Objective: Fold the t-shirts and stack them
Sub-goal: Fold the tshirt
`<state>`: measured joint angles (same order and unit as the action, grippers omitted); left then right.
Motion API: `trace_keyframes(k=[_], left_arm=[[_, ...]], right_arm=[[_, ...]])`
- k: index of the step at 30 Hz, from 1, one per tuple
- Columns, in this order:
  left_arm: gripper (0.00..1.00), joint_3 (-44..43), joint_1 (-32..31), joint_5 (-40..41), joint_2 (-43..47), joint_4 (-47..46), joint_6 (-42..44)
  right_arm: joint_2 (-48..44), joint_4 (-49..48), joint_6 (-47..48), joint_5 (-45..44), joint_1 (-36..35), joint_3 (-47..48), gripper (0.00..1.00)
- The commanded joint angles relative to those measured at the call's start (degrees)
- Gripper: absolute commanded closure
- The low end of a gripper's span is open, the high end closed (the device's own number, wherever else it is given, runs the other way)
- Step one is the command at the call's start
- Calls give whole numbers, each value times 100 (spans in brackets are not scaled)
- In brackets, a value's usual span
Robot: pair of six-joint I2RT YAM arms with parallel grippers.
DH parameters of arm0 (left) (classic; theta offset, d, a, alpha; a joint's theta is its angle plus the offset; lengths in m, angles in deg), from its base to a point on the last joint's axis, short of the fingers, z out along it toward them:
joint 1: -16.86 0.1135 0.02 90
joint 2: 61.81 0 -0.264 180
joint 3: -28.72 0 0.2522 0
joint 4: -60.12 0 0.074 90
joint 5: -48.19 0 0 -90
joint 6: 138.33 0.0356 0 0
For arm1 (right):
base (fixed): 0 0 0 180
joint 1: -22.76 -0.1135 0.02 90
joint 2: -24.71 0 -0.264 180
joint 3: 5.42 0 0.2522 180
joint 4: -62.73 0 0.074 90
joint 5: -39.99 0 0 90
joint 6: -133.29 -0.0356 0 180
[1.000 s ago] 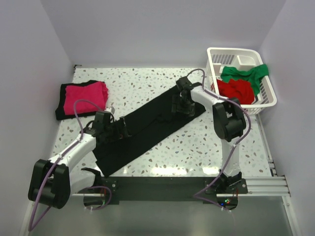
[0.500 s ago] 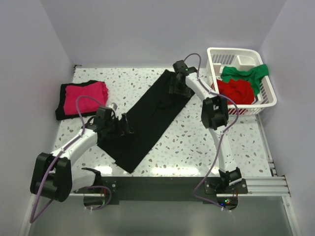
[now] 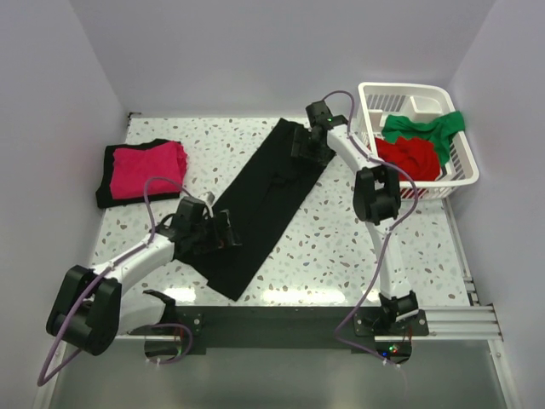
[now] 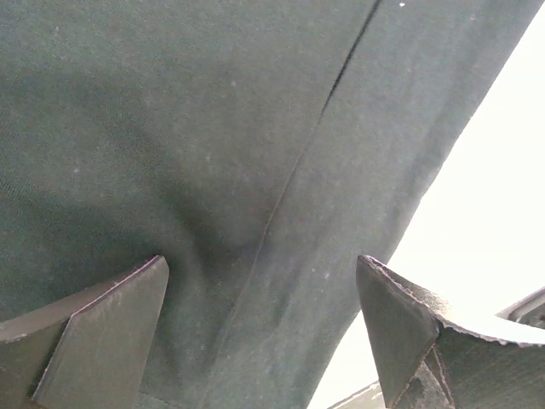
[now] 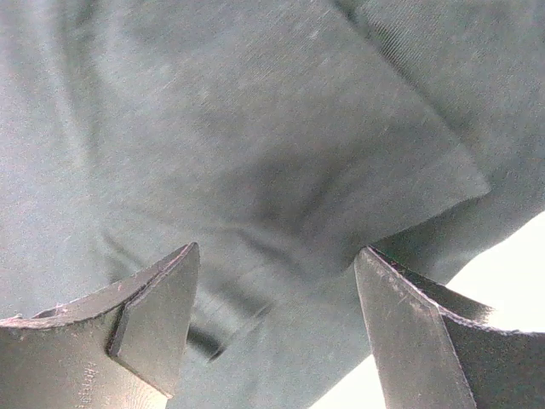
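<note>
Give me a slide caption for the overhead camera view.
Left gripper and right gripper, both open, at opposite ends of a folded black t-shirt on the speckled table.

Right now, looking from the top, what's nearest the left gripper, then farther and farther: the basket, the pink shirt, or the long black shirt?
1. Long black shirt, under the left gripper.
2. Pink shirt, back left.
3. White basket, far right.

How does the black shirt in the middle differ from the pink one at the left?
The black shirt lies as a long diagonal strip; the pink shirt is a compact folded square. The left gripper and right gripper, both open, sit over the black shirt's ends; neither is near the pink shirt. Both shirts lie on the table, outside the basket.
</note>
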<state>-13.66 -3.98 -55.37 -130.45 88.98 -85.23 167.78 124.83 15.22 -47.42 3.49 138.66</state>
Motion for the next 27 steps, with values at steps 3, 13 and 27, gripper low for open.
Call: trace_keyframes(k=[3, 13, 27], left_arm=[[3, 524, -647, 204, 323, 46, -826], [3, 569, -2335, 574, 273, -436, -1855], [3, -820, -4182, 1171, -1020, -525, -1882]], right_arm=[[-1051, -281, 83, 347, -24, -94, 23], [-2273, -421, 39, 427, -24, -1648, 23], [-4593, -483, 118, 506, -165, -5095, 23]])
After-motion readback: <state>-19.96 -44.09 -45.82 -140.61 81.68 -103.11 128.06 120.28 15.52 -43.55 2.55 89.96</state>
